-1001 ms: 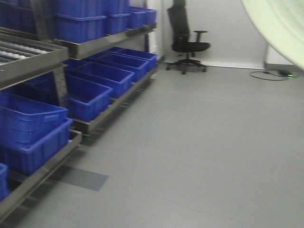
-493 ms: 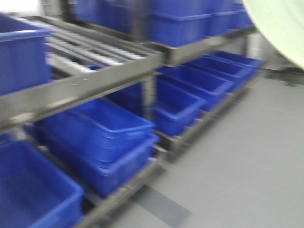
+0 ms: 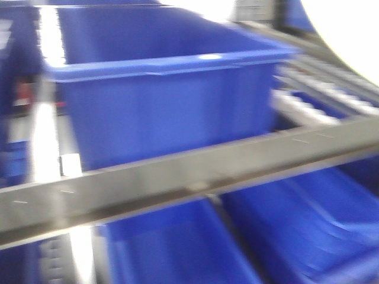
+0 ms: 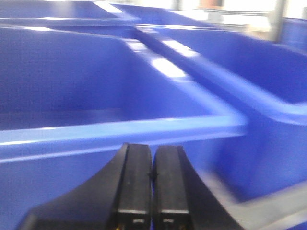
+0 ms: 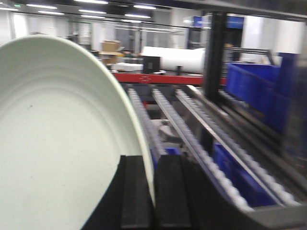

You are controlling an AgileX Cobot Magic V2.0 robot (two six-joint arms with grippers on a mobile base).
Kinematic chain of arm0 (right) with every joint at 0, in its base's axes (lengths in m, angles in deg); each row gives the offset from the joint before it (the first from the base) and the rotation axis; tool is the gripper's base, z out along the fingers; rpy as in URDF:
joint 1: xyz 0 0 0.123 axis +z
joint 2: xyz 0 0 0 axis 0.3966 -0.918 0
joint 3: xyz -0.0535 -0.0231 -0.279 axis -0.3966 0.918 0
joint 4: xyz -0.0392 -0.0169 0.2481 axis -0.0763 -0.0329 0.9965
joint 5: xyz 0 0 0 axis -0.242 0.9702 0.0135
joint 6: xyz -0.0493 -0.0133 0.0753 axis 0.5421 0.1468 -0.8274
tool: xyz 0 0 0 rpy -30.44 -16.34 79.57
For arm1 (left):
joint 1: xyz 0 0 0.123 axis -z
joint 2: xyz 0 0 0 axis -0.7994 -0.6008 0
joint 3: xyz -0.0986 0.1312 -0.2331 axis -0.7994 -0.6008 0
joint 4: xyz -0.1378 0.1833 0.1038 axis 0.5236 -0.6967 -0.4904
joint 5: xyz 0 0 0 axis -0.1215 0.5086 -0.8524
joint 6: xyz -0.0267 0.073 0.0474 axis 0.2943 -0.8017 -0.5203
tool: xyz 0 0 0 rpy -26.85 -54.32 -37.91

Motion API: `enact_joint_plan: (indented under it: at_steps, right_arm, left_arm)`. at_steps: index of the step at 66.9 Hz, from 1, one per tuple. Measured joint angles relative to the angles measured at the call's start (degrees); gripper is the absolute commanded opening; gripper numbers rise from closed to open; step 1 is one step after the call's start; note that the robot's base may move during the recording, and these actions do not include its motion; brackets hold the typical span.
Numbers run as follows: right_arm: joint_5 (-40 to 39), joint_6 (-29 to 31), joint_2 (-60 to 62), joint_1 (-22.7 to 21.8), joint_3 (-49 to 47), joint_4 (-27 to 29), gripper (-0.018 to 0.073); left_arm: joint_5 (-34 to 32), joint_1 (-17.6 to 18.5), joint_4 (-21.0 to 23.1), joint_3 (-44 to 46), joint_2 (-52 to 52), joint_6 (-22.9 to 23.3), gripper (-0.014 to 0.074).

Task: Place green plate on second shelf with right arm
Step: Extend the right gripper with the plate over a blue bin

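Up at the rack, the right end effector (image 5: pixel 154 177) has the plate (image 5: pixel 57 143) pinched by its rim. Its two black fingers are nearly closed, with only the plate's thin edge between them. The plate stands on edge, held up in front of a shelf of rollers (image 5: pixel 192 129), and its pale green hollow face fills the left of the right wrist view. A black post (image 5: pixel 214 52) rises beyond the rollers, and blue bins (image 5: pixel 249 81) sit to its right. The left end effector (image 4: pixel 152 158) is closed finger against finger, with nothing in it. It hangs just short of the rim of a near bin (image 4: pixel 120 127). From the front, a grey rail (image 3: pixel 195 177) crosses below a big bin (image 3: pixel 166 106), with lower bins (image 3: pixel 308 225) under it. Everything there is blurred.
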Motion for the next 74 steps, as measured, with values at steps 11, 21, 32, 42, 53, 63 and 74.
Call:
enact_joint_plan:
  at_steps: [11,21,32,42,53,63,74]
  right_arm:
    - [0.0,0.0,0.0,0.0,0.0,0.0,0.0053]
    - [0.0,0.0,0.0,0.0,0.0,0.0,0.0053]
    - [0.0,0.0,0.0,0.0,0.0,0.0,0.0053]
    - [0.0,0.0,0.0,0.0,0.0,0.0,0.0053]
    - [0.0,0.0,0.0,0.0,0.0,0.0,0.0053]
    - [0.0,0.0,0.0,0.0,0.0,0.0,0.0053]
    - [0.0,0.0,0.0,0.0,0.0,0.0,0.0053]
  left_arm:
    - [0.0,0.0,0.0,0.0,0.0,0.0,0.0131]
    - [0.0,0.0,0.0,0.0,0.0,0.0,0.0131]
    - [0.0,0.0,0.0,0.0,0.0,0.0,0.0131]
    - [0.0,0.0,0.0,0.0,0.0,0.0,0.0131]
    - [0.0,0.0,0.0,0.0,0.0,0.0,0.0131]
    - [0.0,0.0,0.0,0.0,0.0,0.0,0.0131]
    - [0.0,0.0,0.0,0.0,0.0,0.0,0.0131]
